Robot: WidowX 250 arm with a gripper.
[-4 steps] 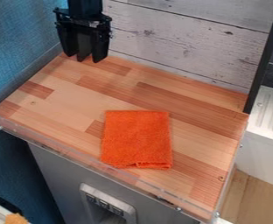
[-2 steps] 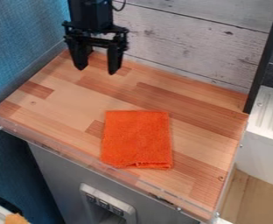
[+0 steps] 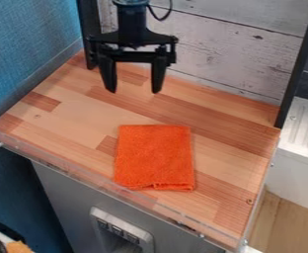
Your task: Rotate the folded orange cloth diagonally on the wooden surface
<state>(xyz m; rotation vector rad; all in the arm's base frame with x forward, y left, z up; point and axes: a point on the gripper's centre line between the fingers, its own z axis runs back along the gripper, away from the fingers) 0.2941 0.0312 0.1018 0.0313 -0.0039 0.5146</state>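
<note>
Single fixed camera, above the wood countertop [image 3: 71, 116], facing down at a slant

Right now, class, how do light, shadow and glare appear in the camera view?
Camera view: soft, even light on the striped wooden tabletop; a faint shadow edging the folded orange cloth; pale glints along the clear plastic strip; little surface detail on the black fingers.

The gripper [image 3: 134, 92] hangs farther right and lower in the view, closer to the orange cloth [image 3: 155, 158]. Its fingers [image 3: 108, 76] now show wider apart.
</note>
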